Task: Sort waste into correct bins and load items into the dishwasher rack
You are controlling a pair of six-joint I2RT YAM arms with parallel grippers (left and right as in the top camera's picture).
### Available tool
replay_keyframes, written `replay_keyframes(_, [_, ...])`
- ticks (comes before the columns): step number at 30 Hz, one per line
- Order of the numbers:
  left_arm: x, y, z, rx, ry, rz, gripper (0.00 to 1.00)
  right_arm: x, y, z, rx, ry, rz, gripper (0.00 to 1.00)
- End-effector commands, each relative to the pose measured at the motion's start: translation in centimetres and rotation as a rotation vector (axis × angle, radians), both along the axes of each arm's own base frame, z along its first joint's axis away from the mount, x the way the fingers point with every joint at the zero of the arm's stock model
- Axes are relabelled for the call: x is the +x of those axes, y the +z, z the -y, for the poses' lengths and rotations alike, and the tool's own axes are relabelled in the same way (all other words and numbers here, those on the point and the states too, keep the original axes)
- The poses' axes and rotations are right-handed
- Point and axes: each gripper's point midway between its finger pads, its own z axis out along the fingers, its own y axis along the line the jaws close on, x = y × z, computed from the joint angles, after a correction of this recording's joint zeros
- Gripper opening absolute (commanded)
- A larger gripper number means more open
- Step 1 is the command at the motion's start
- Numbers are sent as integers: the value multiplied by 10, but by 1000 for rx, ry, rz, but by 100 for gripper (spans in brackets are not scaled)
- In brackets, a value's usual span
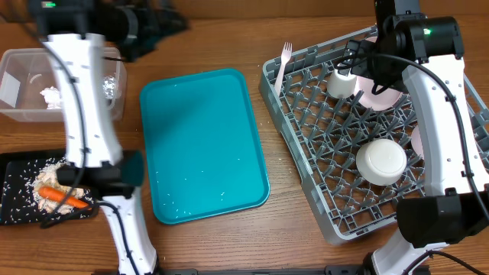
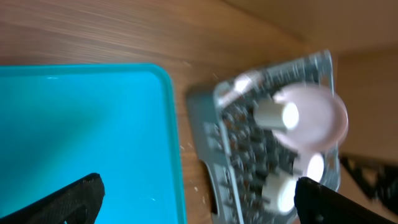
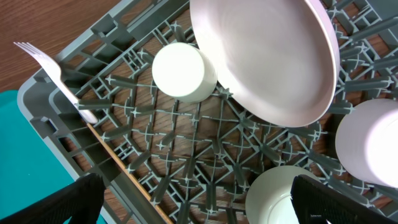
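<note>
The grey dishwasher rack [image 1: 309, 164] at the right holds a tilted white plate [image 3: 267, 59], a cup [image 3: 180, 71], two bowls [image 3: 280, 196] [image 3: 370, 143], a fork [image 3: 53, 68] leaning over its rim and a chopstick [image 3: 124, 168] along its edge. My right gripper [image 3: 199, 205] hangs open above the rack, holding nothing. The carrot [image 1: 61, 197] and rice lie in the black tray [image 1: 15, 191]. A napkin [image 1: 50, 95] and foil wrapper [image 1: 109, 84] sit in the clear tub [image 1: 23, 57]. My left gripper [image 2: 199, 208] is open and empty, high near the table's far left.
A teal serving tray [image 1: 202, 145] lies in the middle of the wooden table, holding only crumbs. The left arm's white links cross above the tub and black tray. The right arm's links cross the rack's right side.
</note>
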Motion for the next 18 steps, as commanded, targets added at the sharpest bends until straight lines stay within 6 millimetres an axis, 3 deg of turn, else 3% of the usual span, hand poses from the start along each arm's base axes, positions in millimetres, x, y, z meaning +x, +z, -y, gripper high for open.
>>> replay_keyframes(1, [-28, 10, 22, 148, 11, 11, 100, -1, 14, 1, 9, -3, 41, 100])
replay_keyframes(5, [-63, -10, 26, 277, 71, -104, 100, 0, 14, 0, 10, -4, 42, 100])
replay_keyframes(8, [-87, -26, 10, 386, 176, -185, 100, 8, 17, 0, 14, -6, 77, 100])
replay_keyframes(12, [-112, -50, -6, 478, 182, -269, 100, 11, 19, -1, 17, -6, 93, 100])
replay_keyframes(18, [-142, -103, -14, 550, 151, -469, 100, 25, 28, -35, 199, 74, 152, 100])
